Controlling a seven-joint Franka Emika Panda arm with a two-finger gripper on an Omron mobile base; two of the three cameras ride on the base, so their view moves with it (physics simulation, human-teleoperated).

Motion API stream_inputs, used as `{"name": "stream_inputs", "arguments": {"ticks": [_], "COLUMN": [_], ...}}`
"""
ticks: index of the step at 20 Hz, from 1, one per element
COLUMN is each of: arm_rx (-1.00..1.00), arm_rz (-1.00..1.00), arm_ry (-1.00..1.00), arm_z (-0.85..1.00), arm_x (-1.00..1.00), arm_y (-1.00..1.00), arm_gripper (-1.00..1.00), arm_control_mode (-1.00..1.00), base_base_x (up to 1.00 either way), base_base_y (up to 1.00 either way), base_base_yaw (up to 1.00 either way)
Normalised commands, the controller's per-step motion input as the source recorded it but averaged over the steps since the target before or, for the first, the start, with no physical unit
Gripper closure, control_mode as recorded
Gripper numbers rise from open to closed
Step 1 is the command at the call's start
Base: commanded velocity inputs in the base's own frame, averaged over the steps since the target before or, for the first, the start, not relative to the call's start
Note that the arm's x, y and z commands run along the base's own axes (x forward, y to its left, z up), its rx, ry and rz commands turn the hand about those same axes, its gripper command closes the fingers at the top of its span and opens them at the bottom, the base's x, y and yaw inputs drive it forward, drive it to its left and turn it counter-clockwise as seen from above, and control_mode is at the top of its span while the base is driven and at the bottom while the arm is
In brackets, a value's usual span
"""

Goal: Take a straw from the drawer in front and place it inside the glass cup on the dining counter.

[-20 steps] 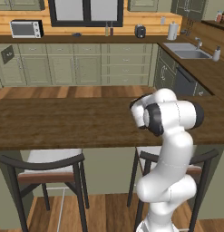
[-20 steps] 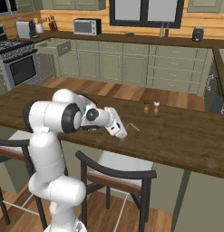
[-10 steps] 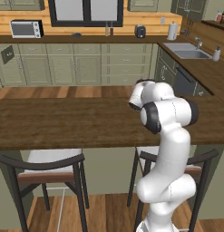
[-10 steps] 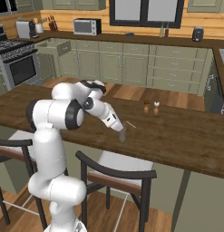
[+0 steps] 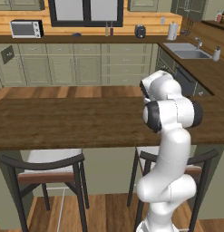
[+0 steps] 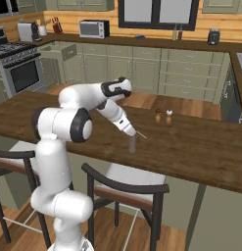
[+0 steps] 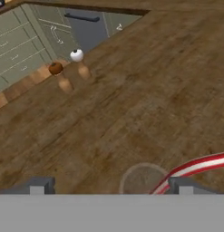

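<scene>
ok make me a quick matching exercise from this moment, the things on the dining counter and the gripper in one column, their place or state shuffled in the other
Things:
1. straw
2. glass cup
3. gripper
4. two small shakers

Place or state:
A. open, just above the cup
B. standing together near the dining counter's far edge
C. leaning in the cup, its end sticking out over the rim
D. upright on the wood, under the gripper

Pairs: 1-C, 2-D, 3-A, 4-B
</scene>
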Motion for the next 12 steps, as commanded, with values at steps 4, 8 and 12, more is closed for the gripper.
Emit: {"name": "stream_inputs", "arguments": {"ticks": [4, 8, 12], "arm_rx": [0.0, 0.0, -0.01], "arm_rz": [0.0, 0.0, 0.0], "arm_ry": [0.21, 0.22, 0.15], "arm_z": [0.21, 0.38, 0.72], "arm_x": [-0.36, -0.32, -0.13], "arm_y": [0.44, 0.69, 0.71], "arm_gripper": [-1.0, -1.0, -1.0], "arm_control_mode": [-1.0, -1.0, -1.0], "base_base_x": [0.0, 0.0, 0.0], "base_base_y": [0.0, 0.0, 0.0], "base_base_yaw": [0.0, 0.0, 0.0]}}
